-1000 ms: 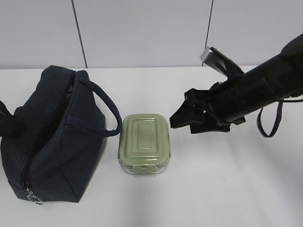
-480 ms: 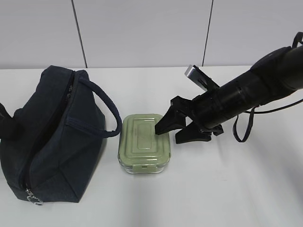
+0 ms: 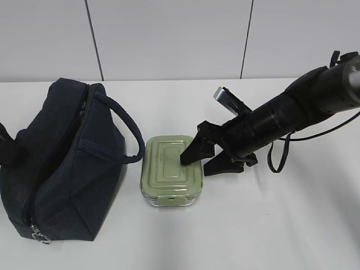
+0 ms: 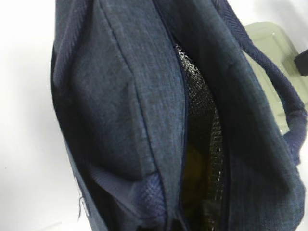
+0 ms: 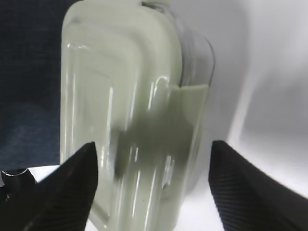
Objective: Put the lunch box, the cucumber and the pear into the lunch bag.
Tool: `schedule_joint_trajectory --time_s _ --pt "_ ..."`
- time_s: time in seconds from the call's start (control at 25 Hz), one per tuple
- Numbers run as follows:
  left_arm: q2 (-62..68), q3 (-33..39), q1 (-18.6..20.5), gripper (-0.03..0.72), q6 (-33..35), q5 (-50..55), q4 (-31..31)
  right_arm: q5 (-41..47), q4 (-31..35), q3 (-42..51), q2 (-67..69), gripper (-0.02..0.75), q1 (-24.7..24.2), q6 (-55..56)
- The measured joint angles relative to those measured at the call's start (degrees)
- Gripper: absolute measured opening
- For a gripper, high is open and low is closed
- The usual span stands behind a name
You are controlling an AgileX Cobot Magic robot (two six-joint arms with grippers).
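Note:
The lunch box (image 3: 170, 167), with its sage-green lid and clear base, lies on the white table right of the navy lunch bag (image 3: 56, 163). My right gripper (image 3: 203, 159) is open and empty at the box's right end, one finger over the lid and the other over the table beside it. In the right wrist view the box (image 5: 130, 96) fills the space ahead of the open right gripper (image 5: 153, 147). The left wrist view looks into the bag's open zip (image 4: 192, 120), where silver lining and a dim yellowish shape (image 4: 192, 166) show. The cucumber is out of view. My left gripper's jaws do not show.
The bag's padded handle (image 3: 126, 126) loops over toward the box's left edge. A dark shape (image 3: 4, 140) sits against the bag at the left edge. A grey panelled wall (image 3: 169, 39) runs behind the table.
My right gripper has moved left and down, from open table right of the lunch box to its right end. The bag and the box have not moved.

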Motion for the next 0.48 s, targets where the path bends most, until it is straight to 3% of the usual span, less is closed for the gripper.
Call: schedule_joint_trajectory --time_s 0.24,0.4,0.48 --pt "0.00 0.00 0.00 0.001 0.00 0.00 0.11 0.40 0.57 -0.27 1.39 0.530 0.00 -1.36" --pt "0.00 0.00 0.00 0.001 0.00 0.00 0.16 1.05 1.52 -0.41 1.39 0.354 0.00 -2.04" --pt "0.00 0.00 0.00 0.001 0.00 0.00 0.16 1.19 1.52 -0.49 1.39 0.316 0.00 -2.48"
